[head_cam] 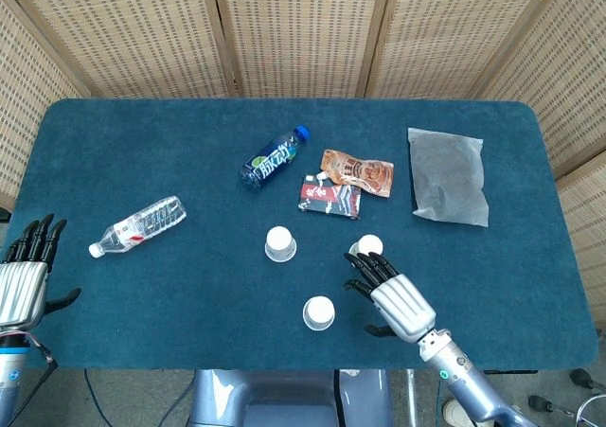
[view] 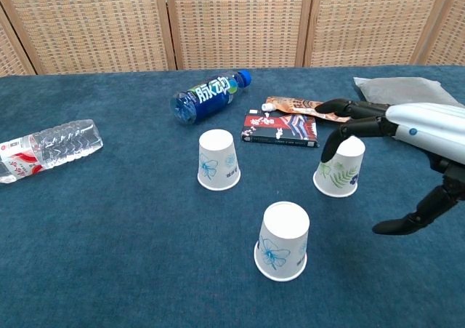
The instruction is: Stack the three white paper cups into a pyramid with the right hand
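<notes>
Three white paper cups are seen upside down on the table (head_cam: pixel 114 143), which is covered in dark teal, carpet-like cloth. The left cup (view: pixel 218 160) and the front cup (view: pixel 282 241) carry a blue flower print; the right cup (view: pixel 339 166) carries green leaf sprigs. All three stand apart, unstacked, in a loose triangle near the front middle of the table.

The right hand (view: pixel 407 135), silver-backed with black fingers, is held spread above the right cup, fingers apart and nothing held. In the chest view its fingertips (view: pixel 328 151) overlap the cup's upturned base; whether they touch it cannot be told. The thumb hangs low and apart to the right.

The left hand (head_cam: pixel 26 277) is seen at the table's left front edge, fingers extended and apart, empty.

Behind the cups a blue bottle (view: pixel 208 97) lies on its side, with a blue cap and a label in white and green characters that cannot be read surely. A clear plastic bottle (view: pixel 45 148) with a red and white label lies at the far left. A flat dark packet (view: pixel 280 130) with red and white print and an orange-brown spouted pouch (view: pixel 298 107) lie behind the right cup; their writing is too small to read. A grey translucent bag (head_cam: pixel 448 175) lies at the right. Woven rattan screens (head_cam: pixel 303 29) stand behind the table.
</notes>
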Controlling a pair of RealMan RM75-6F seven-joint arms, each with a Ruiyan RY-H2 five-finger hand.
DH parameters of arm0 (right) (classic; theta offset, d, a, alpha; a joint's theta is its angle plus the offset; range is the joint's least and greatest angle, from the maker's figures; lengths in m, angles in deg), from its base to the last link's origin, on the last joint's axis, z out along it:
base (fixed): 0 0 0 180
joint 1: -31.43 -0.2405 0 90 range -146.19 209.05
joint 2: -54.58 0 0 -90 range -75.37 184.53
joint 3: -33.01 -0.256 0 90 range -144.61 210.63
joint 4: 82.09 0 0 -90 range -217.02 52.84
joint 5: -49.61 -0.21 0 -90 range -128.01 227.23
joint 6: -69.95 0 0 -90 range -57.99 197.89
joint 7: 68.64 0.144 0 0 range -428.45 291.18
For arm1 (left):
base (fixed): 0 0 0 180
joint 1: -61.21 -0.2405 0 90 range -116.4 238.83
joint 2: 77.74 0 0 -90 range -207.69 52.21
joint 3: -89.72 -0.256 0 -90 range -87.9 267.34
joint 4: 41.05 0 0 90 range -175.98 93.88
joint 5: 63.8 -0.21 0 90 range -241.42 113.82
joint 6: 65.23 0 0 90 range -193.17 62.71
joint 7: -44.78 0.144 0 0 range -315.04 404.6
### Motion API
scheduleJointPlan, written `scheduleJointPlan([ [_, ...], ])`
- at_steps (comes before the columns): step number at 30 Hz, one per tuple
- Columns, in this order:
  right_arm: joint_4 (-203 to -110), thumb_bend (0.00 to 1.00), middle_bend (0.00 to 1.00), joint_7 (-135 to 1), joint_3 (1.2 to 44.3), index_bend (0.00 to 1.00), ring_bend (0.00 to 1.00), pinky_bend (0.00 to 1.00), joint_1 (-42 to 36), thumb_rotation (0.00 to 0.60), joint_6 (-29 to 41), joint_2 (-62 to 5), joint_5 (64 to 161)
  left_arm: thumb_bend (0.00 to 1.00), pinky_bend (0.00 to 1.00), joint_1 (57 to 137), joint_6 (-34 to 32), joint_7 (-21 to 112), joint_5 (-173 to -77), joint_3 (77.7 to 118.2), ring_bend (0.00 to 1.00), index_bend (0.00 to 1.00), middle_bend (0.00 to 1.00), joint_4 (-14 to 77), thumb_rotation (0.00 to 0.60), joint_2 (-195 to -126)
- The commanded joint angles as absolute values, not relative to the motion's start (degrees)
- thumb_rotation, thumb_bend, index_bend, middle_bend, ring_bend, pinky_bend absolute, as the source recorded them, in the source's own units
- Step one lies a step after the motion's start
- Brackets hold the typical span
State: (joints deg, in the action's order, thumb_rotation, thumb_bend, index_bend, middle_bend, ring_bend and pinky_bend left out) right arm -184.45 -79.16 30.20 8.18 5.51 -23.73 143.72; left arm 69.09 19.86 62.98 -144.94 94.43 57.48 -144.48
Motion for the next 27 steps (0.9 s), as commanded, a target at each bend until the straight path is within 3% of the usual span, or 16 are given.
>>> scheduleJointPlan([
  [1,-184.7,0.15,0.00,-80.1,30.1,0.34,0.00,0.13,7.6,0.600,6.3,-24.6,142.6,0.13,0.17,69.1,19.8,62.9,-145.0,94.4,0.00,0.02,0.00,57.5,0.600,-144.4],
  [16,-184.5,0.15,0.00,-82.4,27.8,0.34,0.00,0.13,3.6,0.600,10.2,-29.1,136.9,0.13,0.17,69.3,19.3,63.6,-144.9,94.2,0.00,0.02,0.00,57.5,0.600,-144.7],
  [27,-183.0,0.15,0.00,-85.1,28.7,0.33,0.00,0.12,2.4,0.600,11.6,-32.0,133.7,0.13,0.17,69.5,18.9,63.3,-144.6,94.3,0.00,0.02,0.00,57.3,0.600,-144.6],
])
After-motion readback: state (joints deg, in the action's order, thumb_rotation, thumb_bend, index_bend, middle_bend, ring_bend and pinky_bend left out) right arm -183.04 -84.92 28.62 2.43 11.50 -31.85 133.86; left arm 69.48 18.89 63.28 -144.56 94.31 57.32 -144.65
